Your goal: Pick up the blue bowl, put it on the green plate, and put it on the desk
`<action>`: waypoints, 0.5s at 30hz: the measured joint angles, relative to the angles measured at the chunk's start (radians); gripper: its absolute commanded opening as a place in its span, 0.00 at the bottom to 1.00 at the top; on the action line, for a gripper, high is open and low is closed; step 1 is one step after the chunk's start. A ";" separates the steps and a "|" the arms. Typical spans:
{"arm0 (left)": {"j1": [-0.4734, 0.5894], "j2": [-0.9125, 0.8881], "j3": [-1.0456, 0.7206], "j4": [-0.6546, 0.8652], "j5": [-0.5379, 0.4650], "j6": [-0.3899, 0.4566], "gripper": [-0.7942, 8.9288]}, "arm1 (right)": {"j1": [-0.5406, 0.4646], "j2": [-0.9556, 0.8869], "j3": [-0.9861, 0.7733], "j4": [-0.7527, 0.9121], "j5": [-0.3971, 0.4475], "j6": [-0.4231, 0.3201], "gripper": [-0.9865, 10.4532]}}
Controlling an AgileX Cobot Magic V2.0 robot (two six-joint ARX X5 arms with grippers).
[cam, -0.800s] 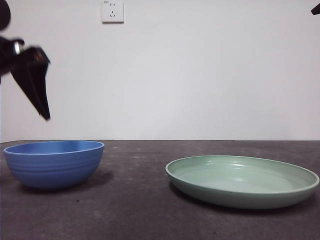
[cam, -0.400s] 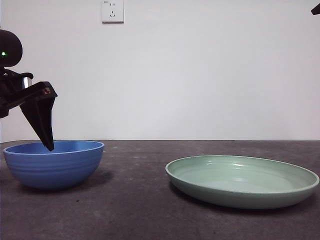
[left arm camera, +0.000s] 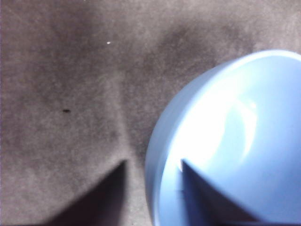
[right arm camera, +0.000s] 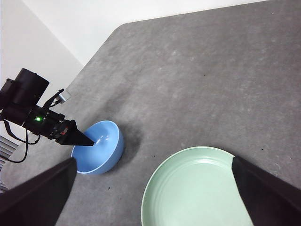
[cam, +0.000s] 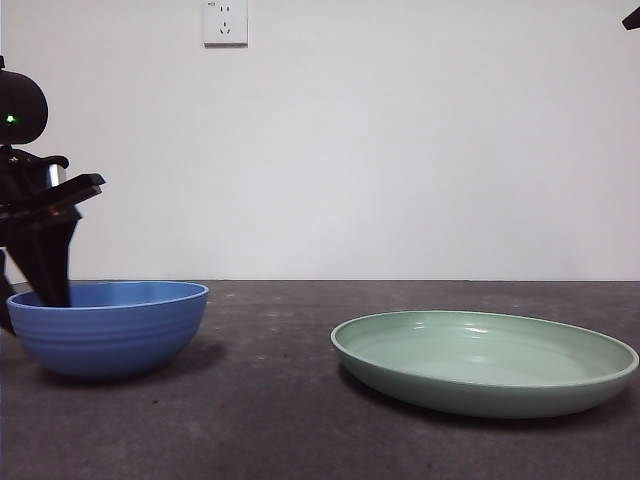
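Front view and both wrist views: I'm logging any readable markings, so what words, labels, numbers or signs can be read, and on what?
None can be read.
Blue bowl: no marking.
Green plate: no marking.
Wall socket: a tiny mark at its top corner, too small to read.

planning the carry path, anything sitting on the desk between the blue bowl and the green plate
Nothing: only bare desk lies between the blue bowl and the green plate, as the front and right wrist views both show.

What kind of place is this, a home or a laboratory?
Probably a laboratory test bench: a bare desk against a plain white wall with one socket, holding only a blue bowl and a green plate.
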 measured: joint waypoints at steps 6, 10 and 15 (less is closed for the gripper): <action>0.000 0.000 0.000 0.006 -0.003 0.000 0.10 | 0.000 0.000 0.000 0.000 0.000 0.000 0.57; -0.014 0.000 0.020 -0.039 -0.047 -0.001 0.10 | 0.000 0.000 0.000 0.000 0.000 0.000 0.57; -0.098 0.001 0.148 -0.138 -0.094 -0.006 0.10 | 0.000 0.000 0.000 0.000 0.000 0.000 0.57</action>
